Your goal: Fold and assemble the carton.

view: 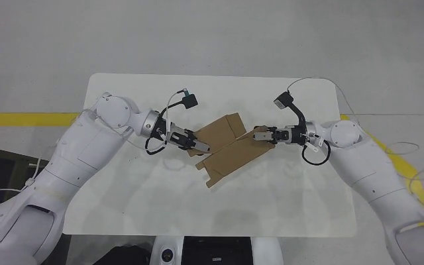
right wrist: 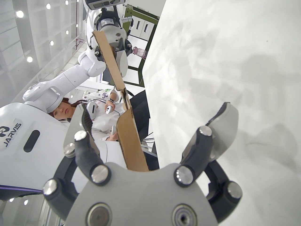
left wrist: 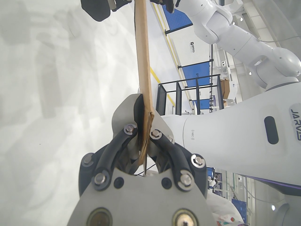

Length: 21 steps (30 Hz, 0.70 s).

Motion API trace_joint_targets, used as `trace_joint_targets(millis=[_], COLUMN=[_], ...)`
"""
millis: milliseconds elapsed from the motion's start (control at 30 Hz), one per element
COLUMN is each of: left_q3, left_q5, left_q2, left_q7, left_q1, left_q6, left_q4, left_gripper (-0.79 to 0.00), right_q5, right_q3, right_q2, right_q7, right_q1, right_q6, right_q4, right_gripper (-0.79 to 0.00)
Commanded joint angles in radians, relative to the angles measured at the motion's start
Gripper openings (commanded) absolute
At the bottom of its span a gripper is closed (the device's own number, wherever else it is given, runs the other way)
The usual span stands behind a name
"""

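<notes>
Over table, flat carton lengthwise between hands, left hand clamping one end, right hand wide around other.

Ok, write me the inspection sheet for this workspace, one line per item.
surface: white table, rounded corners.
job's things: carton, brown, flat, not yet folded, spanning between the two pincers.
clutter: nothing seen.
grippers: left pincer shut on one carton edge; right pincer open, the opposite edge between its fingers.
cables: a black cable loop at each wrist, clear of the carton.
surroundings: grey floor with a yellow line.
</notes>
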Motion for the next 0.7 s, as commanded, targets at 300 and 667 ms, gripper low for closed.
trace_joint_targets(millis=[300, 667], left_q3=[-0.007, -0.022], left_q5=[0.005, 0.012], left_q2=[-0.01, -0.011], left_q7=[-0.001, -0.006], left_q1=[0.0, 0.004], left_q6=[0.001, 0.006], left_q4=[0.019, 0.035], left_gripper=[-0.785, -0.785], right_q5=[0.008, 0.012], right_q3=[-0.052, -0.09], right_q2=[0.015, 0.034], right_q7=[0.005, -0.013], right_q1=[0.01, 0.029], right_q6=[0.005, -0.013], right_q4=[-0.03, -0.038], right_gripper=[0.0, -0.548])
